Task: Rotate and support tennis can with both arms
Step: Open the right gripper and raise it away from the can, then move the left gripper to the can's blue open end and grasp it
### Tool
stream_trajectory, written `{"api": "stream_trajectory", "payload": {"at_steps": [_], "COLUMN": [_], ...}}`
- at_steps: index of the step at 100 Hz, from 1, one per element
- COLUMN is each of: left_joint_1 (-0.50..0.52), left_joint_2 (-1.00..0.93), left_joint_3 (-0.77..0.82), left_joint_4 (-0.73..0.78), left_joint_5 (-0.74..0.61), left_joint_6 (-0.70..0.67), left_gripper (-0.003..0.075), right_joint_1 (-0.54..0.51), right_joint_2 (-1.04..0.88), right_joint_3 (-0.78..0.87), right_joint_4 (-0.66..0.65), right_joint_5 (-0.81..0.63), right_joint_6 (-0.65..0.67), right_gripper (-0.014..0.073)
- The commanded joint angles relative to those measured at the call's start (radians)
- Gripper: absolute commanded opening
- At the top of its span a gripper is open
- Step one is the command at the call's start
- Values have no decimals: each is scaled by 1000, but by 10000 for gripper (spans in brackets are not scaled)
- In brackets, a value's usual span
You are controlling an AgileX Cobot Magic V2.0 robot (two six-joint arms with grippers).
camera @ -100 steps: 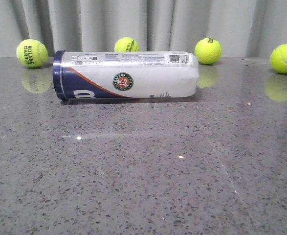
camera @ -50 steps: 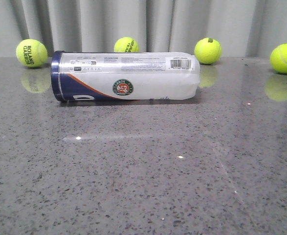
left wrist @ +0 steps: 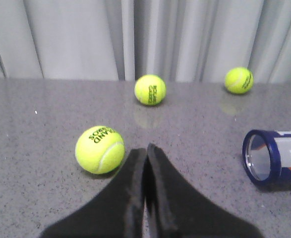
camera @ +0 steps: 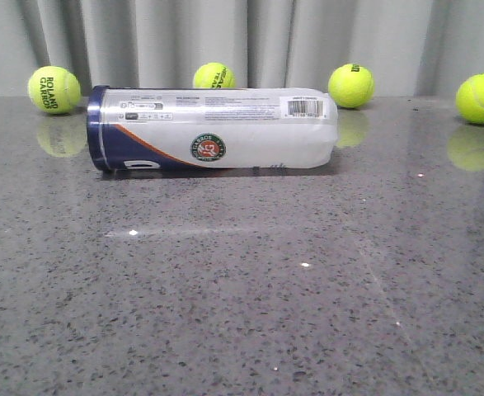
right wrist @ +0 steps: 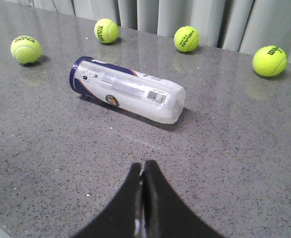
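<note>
- Since the earlier frames, the tennis can [camera: 213, 129] had been rolled slightly about its long axis, so that the round logo and the barcode were seen a little lower on its face; its place on the table was almost unchanged.
- A speckled grey table [camera: 242, 289] was spread under everything, with a pale pleated curtain [camera: 250, 41] hung behind the can.
- The tennis can was laid on its side on the table, its navy-blue end turned toward the ball printed "Roland Garros" [camera: 54, 89] and its clear end toward the ball beyond that end [camera: 351, 86].
- No gripper was touching the can; both were held well apart from it.
- The left gripper [left wrist: 146, 153] was seen with its black fingers pressed together and nothing between them; the can's blue end was off to one side of it, and a further ball [left wrist: 99, 149] lay just beside its tips.
- The right gripper [right wrist: 143, 171] was likewise seen closed and empty, pointed toward the can's side from the near part of the table.
- Behind the can another ball [camera: 213, 76] was partly hidden, and one more [camera: 481, 98] lay far past the clear end.
</note>
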State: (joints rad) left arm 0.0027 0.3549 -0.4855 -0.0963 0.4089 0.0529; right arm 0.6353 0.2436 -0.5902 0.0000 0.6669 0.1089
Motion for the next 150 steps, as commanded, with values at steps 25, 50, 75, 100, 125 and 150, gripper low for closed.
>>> {"api": "stream_trajectory", "payload": {"at_steps": [25,50,75,100,125,150], "left_joint_1": [-4,-4,-4,-4,-6,-73], "left_joint_2": [446,680,897,1064,1199,1293], "left_joint_3": [-319,-460,-584,-646,-671,-700], "left_joint_4": [-112,-348,-744,-931,-1073,-1102], "left_joint_5": [142,247,436,550,617,627], "left_joint_6": [105,166,447,575,651,678], "left_gripper": [196,557,545,545,545,545], "right_joint_1": [-5,-5,-5,-5,-5,-5], "right_joint_2": [9,9,9,9,9,9], "right_joint_3": [-23,-23,-23,-23,-23,-23], "right_joint_4": [-9,-9,-9,-9,-9,-9], "right_joint_5": [-85,-85,-85,-85,-85,-85], "right_joint_6": [0,0,0,0,0,0], "right_gripper": [-67,-67,-67,-67,-67,-67]}}
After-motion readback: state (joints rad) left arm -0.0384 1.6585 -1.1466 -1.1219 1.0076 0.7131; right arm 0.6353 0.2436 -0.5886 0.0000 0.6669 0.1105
